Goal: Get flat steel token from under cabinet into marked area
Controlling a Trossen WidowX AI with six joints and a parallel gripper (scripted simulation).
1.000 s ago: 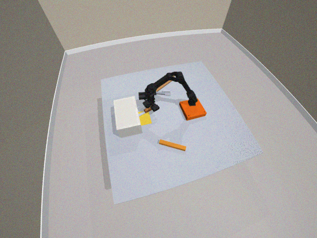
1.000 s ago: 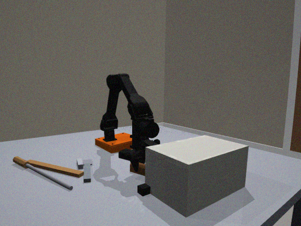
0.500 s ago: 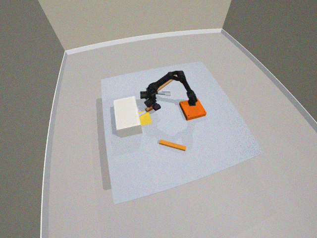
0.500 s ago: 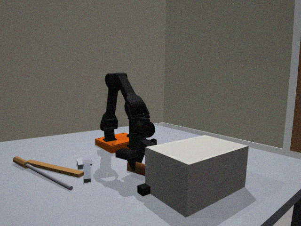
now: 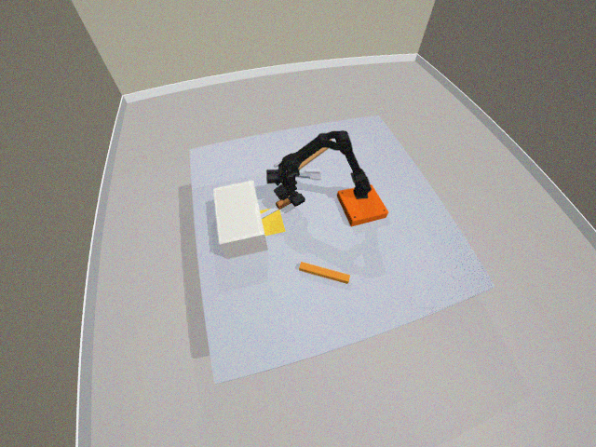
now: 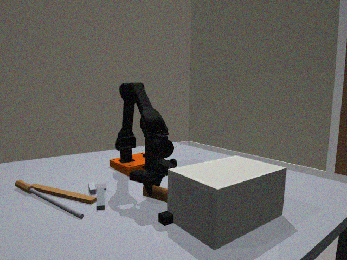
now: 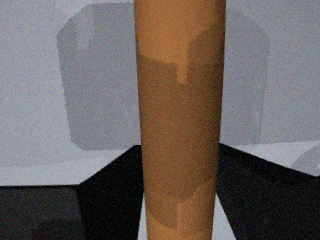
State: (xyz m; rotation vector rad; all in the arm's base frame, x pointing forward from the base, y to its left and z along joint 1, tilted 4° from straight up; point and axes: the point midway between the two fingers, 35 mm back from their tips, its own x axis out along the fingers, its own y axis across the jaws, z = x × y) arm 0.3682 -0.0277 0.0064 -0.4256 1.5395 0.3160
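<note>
My gripper (image 5: 291, 198) (image 6: 152, 190) (image 7: 175, 152) is shut on the brown handle (image 5: 282, 204) (image 6: 159, 193) (image 7: 180, 100) of a tool, low in front of the cabinet (image 5: 236, 211) (image 6: 226, 173). The tool's thin grey shaft (image 5: 269, 213) slants from the handle across the edge of the yellow marked area (image 5: 275, 223) to the cabinet's front; its far end is hidden. The yellow area lies right in front of the cabinet. The token shows in no view, and the vent slots are out of sight.
An orange bar (image 5: 323, 272) lies on the near side. A wooden stick (image 5: 315, 155) (image 6: 64, 193), a handled grey rod (image 6: 56, 202) and grey pieces (image 5: 310, 175) (image 6: 100, 197) lie on the other side. A black cube (image 6: 165, 218) sits by the cabinet's corner.
</note>
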